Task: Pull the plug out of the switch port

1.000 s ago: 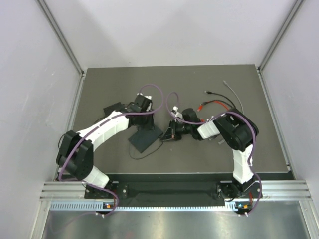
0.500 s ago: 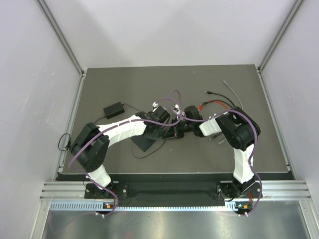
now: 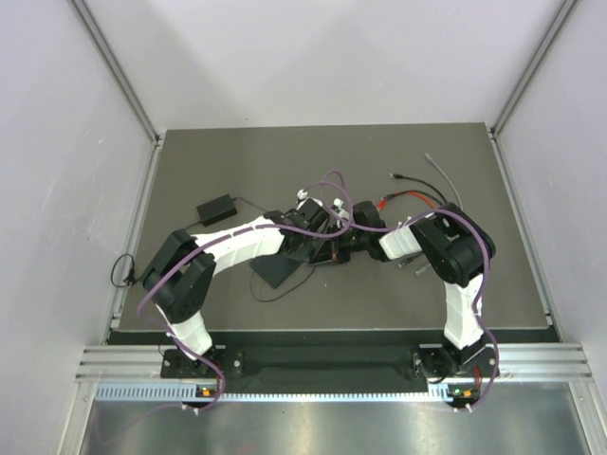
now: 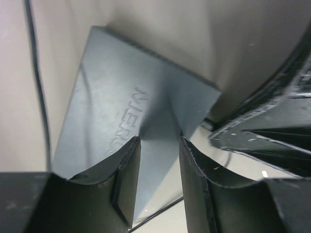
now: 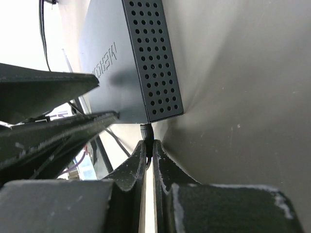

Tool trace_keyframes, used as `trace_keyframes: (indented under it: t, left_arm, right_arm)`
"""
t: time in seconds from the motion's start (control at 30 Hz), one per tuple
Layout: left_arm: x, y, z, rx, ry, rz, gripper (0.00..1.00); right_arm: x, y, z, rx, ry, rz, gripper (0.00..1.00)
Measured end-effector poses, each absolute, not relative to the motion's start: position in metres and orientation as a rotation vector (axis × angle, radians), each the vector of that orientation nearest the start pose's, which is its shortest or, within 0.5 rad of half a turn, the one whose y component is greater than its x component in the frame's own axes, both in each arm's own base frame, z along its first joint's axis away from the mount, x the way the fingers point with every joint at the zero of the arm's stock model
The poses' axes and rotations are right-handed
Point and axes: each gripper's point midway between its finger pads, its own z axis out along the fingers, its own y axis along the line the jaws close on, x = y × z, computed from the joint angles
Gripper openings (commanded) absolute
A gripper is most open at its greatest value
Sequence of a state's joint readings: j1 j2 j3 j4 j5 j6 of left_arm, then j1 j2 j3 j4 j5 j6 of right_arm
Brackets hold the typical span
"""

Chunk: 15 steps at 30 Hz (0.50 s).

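Swung across, my left gripper (image 4: 158, 148) spreads over the switch (image 4: 109, 92) to steady it. My right gripper (image 5: 149, 148) clamps the plug (image 5: 146, 129).

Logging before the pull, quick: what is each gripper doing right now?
Left gripper: open, over the flat dark grey rectangular switch.
Right gripper: shut on the small dark plug at the switch's corner.

This is a robotics lab test cell. Plain white panel walls (image 3: 57, 209) close the left, right and far sides, framed by aluminium posts (image 3: 116, 71). A dark matt table (image 3: 285, 156) fills it. The left arm (image 3: 232, 243) and right arm (image 3: 462, 318) are bolted to a slotted aluminium rail (image 3: 332, 362) at the near edge. Loose test leads (image 3: 422, 194) lie far right.
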<state>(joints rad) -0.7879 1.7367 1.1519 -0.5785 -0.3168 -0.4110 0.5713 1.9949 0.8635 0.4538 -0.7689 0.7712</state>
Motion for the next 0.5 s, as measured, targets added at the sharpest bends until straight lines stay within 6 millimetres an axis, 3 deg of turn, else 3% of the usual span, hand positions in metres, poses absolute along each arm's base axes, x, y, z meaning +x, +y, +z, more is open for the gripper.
trace_keyframes:
  t: [0.2, 0.5]
  left_arm:
    - [0.284, -0.242, 0.044, 0.419, 2.597, -0.016, 0.44]
    - [0.287, -0.243, 0.040, 0.401, 2.604, 0.032, 0.43]
  right_arm:
    - [0.266, 0.342, 0.021, -0.215, 2.503, 1.528, 0.00]
    - [0.264, 0.342, 0.021, -0.197, 2.509, 1.541, 0.00]
